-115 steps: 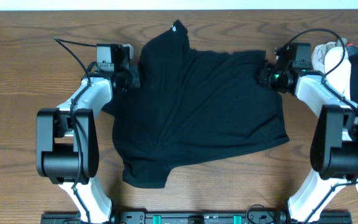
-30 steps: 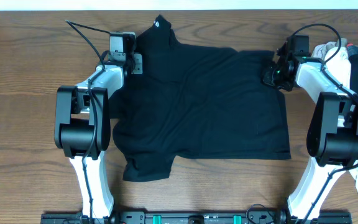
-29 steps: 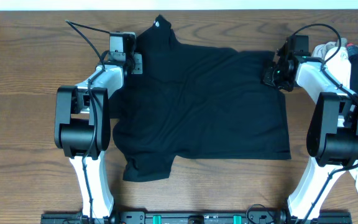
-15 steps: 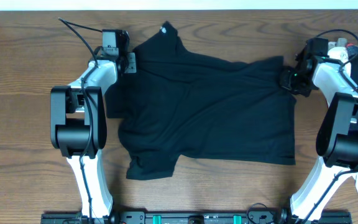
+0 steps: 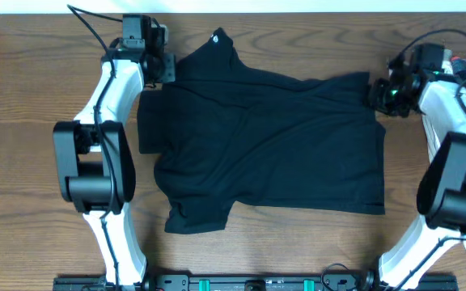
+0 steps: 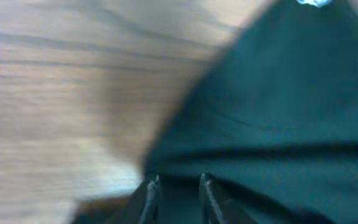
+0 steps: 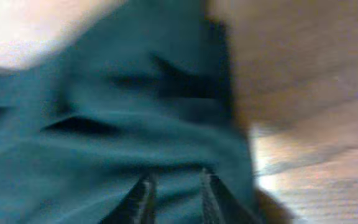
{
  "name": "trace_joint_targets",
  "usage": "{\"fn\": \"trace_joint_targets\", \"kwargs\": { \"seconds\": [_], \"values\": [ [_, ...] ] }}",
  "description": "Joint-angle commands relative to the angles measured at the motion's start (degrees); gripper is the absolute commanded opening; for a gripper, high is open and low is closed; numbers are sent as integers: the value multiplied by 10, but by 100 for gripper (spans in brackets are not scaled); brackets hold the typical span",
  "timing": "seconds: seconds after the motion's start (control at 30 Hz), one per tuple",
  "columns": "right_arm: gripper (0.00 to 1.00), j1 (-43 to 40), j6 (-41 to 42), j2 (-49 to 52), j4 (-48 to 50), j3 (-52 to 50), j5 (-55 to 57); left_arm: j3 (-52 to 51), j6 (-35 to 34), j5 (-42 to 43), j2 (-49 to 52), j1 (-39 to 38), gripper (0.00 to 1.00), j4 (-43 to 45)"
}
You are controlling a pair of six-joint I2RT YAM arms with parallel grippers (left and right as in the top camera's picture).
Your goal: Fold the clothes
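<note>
Brown wood-grain surface [image 5: 23, 162] is filling the overhead frame, and the black shirt [image 5: 281, 145] is lying spread across the middle of it, mostly flat with a few soft ridges. A small white mark [image 5: 217, 35] is showing on the flap poking toward the top edge. Its long axis is running left to right, with the straight edge at the right looking like the hem.

Now the claws. The left claw [image 5: 165, 69] is sitting at the shirt's upper left corner and the right claw [image 5: 376, 91] at its upper right, one arm per end. Both wrist views are blurring badly, but the fingertips [image 6: 149, 186] are standing a little apart over dark cloth — spread, not pinching, as far as I can make out.

So most of the garment is lying below both claws, toward the bottom of the frame. A fold from here, I'd judge, means regripping that top edge and drawing it down across the long axis — both arms are equally near.
</note>
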Motion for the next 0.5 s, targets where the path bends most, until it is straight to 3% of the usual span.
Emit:
{"fn": "trace_joint_targets", "kwargs": {
  "seconds": [0.0, 0.13, 0.47],
  "values": [
    [21, 14, 14, -28, -32, 16, -77, 4, 12, 84, -13, -23, 20, -68],
    [27, 53, -4, -23, -116, 15, -33, -31, 27, 76, -12, -50, 19, -122],
    [19, 122, 30, 25, -177, -20, 94, -141, 26, 5, -11, -56, 20, -97]
  ]
}}
